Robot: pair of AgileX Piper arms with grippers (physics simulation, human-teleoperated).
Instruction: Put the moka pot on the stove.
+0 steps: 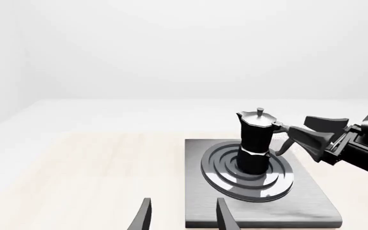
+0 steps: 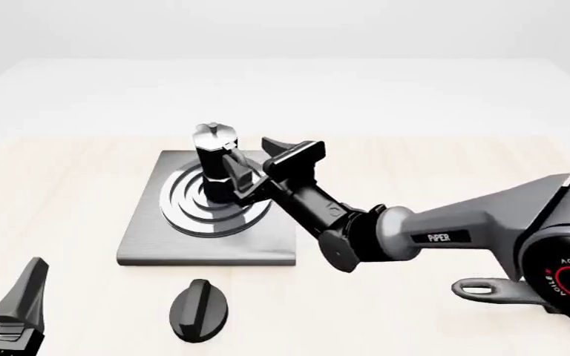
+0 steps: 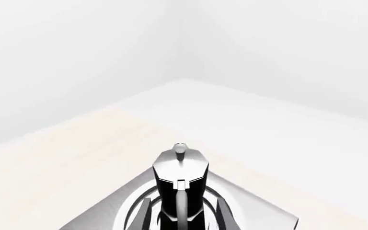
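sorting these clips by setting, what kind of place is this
Likely a simulated kitchen tabletop, bare white room behind: a moka pot stands on a stove burner slab, a black knob lies in front, all on a pale wooden table.

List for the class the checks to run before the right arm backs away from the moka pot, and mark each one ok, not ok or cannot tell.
1. Moka pot stands on the stove: ok.
2. Pot sits on the burner rings: ok.
3. Pot upright: ok.
4. Right claw open, fingers either side of the handle: ok.
5. Fingers clear of the handle: cannot tell.
6. Left claw away from the pot: ok.
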